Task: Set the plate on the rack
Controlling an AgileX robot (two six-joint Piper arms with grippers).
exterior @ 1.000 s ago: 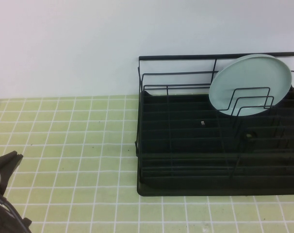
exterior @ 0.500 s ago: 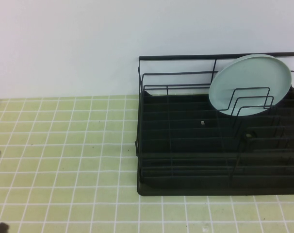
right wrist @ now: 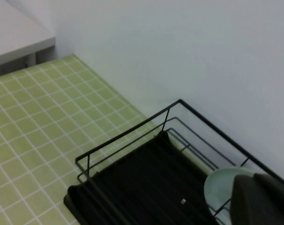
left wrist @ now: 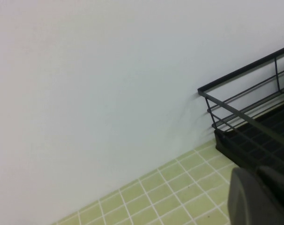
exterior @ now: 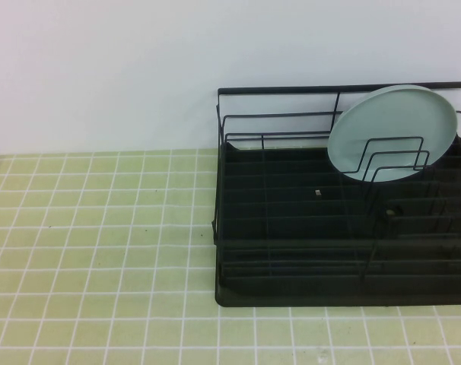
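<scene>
While plate (exterior: 392,133) stands on edge at back right of rack (exterior: 291,293), left end effector (left wrist: 260,197) beside rack and right end effector (right wrist: 260,200) above rack both sit closed, empty.

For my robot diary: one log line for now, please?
plate: standing in rack | left gripper: shut, outside high view, facing rack | right gripper: shut, outside high view, facing rack

Tiled table (exterior: 101,251) on left open, rack (exterior: 291,293) w/ plate (exterior: 394,125) blocks right
</scene>
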